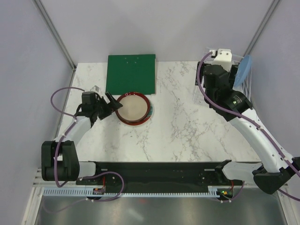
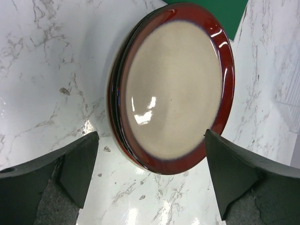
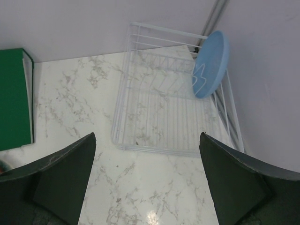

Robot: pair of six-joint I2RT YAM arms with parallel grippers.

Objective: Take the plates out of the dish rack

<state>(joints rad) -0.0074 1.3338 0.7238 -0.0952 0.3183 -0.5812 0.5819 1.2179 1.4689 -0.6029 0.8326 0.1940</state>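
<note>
the light blue plate [image 3: 211, 63] stands on its edge in the far right corner of the dish rack [image 3: 154, 117]. it is a little tilted, its face looks to the rack's inside, and its long line runs near to far. our right gripper [image 3: 146, 154] hangs released before the rack. we think it should pinch the upper rim squarely and lift straight up between the dividers. well left of the rack, the left gripper [image 2: 151, 140] is also released, by the beige-centred plate [image 2: 173, 89].

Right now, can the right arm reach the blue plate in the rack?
Probably yes. The right gripper is open over the dish rack, and the blue plate stands on edge at the rack's far corner with nothing between them.
</note>
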